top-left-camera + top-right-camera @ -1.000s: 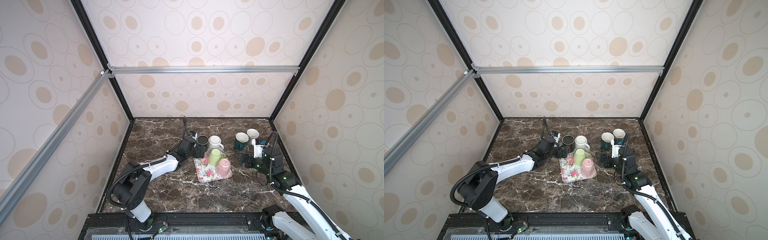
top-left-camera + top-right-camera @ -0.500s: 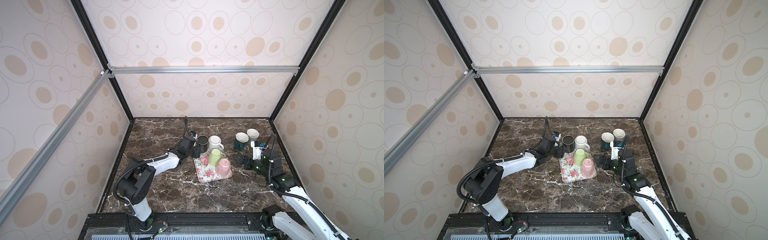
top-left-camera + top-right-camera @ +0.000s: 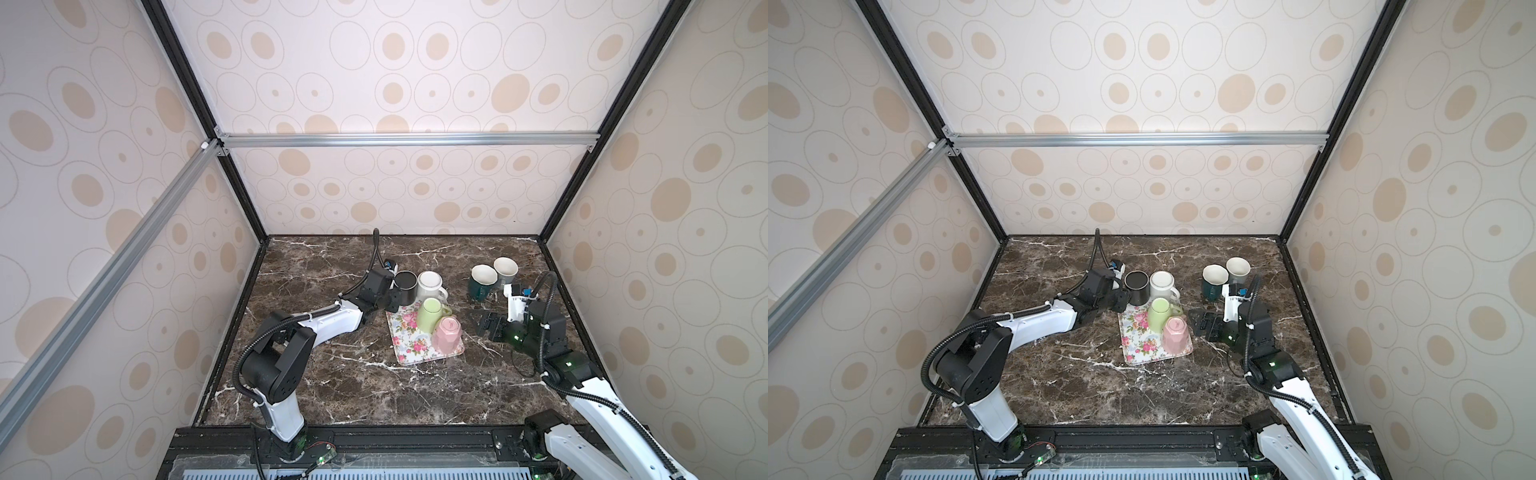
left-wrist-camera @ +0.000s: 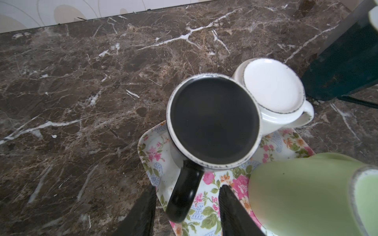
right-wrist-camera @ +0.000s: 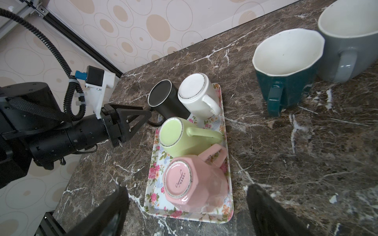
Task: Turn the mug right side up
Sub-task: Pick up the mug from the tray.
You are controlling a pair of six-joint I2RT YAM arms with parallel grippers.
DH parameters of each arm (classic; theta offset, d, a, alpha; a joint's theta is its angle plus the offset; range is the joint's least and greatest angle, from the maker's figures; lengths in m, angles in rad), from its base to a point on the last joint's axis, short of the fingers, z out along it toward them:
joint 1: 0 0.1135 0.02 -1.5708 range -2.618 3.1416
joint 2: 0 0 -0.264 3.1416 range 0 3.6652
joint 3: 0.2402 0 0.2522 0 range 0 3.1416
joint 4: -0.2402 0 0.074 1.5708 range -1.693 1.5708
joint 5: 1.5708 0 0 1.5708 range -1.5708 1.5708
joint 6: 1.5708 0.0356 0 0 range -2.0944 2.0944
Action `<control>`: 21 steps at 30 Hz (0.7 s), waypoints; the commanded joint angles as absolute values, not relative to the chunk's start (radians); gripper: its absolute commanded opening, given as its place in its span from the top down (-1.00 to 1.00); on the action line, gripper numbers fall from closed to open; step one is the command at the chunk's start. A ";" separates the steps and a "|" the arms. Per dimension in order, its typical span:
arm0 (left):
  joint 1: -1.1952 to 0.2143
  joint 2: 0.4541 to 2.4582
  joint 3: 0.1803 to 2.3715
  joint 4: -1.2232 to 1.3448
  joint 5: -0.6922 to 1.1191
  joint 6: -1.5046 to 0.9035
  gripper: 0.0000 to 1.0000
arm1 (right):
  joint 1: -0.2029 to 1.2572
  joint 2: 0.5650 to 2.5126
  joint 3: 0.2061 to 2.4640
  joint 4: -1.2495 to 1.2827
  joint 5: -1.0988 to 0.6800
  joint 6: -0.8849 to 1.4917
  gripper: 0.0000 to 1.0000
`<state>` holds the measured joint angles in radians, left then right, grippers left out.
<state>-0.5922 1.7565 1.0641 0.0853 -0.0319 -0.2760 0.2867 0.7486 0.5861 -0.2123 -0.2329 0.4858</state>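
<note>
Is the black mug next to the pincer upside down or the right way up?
Upside down: the black mug shows a flat, closed base facing up, ringed in pale wear, with no opening visible.

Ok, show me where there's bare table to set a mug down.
Widest bare marble: in front of the floral tray, between left arm and right arm. Also free: the back left corner behind the left arm, and the back strip between white mug and teal mug. Crowded: the tray, with four mugs, and the gap beside the right claw.
</note>
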 commanded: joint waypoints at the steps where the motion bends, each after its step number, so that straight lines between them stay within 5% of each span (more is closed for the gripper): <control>1: -0.586 1.772 1.107 0.055 -0.036 -0.239 0.02 | 0.285 0.723 0.578 -0.228 -0.223 0.483 -0.86; 21: -0.600 1.841 1.197 -0.009 -0.081 -0.202 0.20 | 0.286 0.703 0.592 -0.288 -0.196 0.464 -0.86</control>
<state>-0.5961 1.8301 1.1458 0.0109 -0.0578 -0.2348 0.2867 0.7048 0.5854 -0.2771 -0.2054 0.4736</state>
